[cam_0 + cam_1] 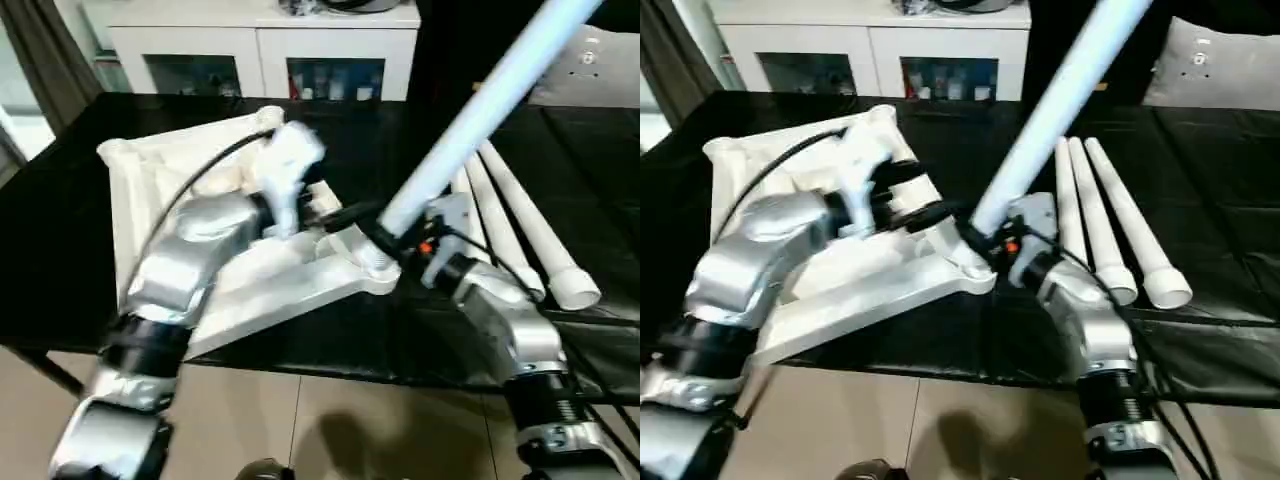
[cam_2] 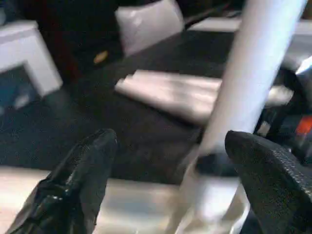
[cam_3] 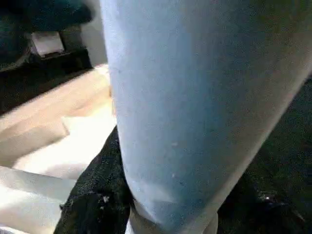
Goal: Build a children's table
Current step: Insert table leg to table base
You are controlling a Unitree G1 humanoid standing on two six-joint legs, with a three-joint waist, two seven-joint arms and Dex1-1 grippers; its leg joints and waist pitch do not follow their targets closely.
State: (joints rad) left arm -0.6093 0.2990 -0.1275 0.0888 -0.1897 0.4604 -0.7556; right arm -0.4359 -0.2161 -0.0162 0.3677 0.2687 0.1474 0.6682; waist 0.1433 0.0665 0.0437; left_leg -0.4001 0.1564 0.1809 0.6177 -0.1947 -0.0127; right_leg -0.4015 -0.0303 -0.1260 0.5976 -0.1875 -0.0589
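Table top [image 1: 200, 200] lies underside up on the black desk [image 1: 60, 220], ribs showing, its near corner socket [image 1: 375, 268] toward me. One white leg [image 1: 470, 120] stands tilted in that socket, rising up and away to my right. My right hand [image 1: 385, 240] grips this leg just above the socket, black fingers [image 3: 97, 195] on either side of it. My left hand [image 2: 170, 161] sits over the table top just left of the leg, fingers [image 2: 83, 170] spread wide, nothing between them; the leg is close beside the one finger, contact I cannot confirm. Three more legs [image 1: 1100, 220] lie side by side on the desk right of the top. White cabinet [image 1: 260, 50] with glass doors stands behind the desk.
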